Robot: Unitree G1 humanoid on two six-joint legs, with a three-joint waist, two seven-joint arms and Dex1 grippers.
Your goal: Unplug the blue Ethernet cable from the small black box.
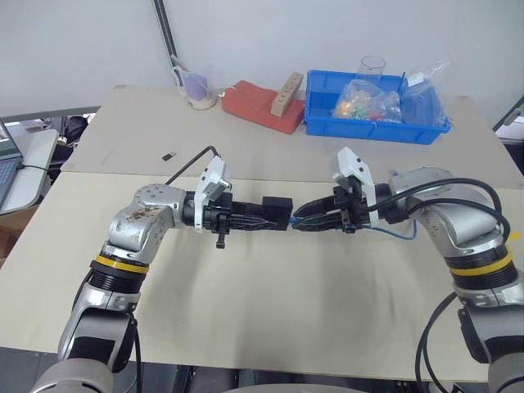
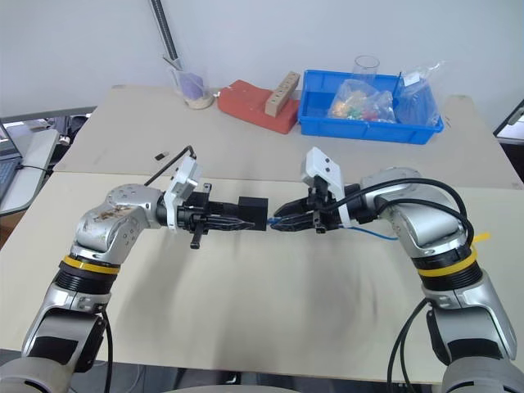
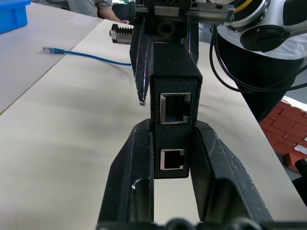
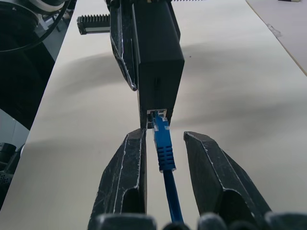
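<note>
My left gripper [image 1: 274, 221] is shut on the small black box [image 1: 277, 210] and holds it well above the table's middle. In the left wrist view the box [image 3: 175, 86] is clamped between both fingers [image 3: 139, 158], with two empty ports facing the camera. The blue Ethernet cable [image 4: 164, 148] is plugged into the box's far side [image 4: 156, 57]. My right gripper [image 4: 164, 135] faces the left one. Its fingers [image 4: 132, 167] straddle the plug's blue boot, with a narrow gap on each side. The cable [image 1: 393, 232] trails back under the right arm, and its loose end lies on the table [image 3: 48, 49].
At the table's back stand a blue bin [image 1: 372, 131] with bagged items, a red pad [image 1: 262, 106] with a wooden block on it, and a cup [image 1: 196, 90]. A tiny black piece [image 1: 169, 154] lies back left. A person [image 3: 100, 7] sits beyond the table.
</note>
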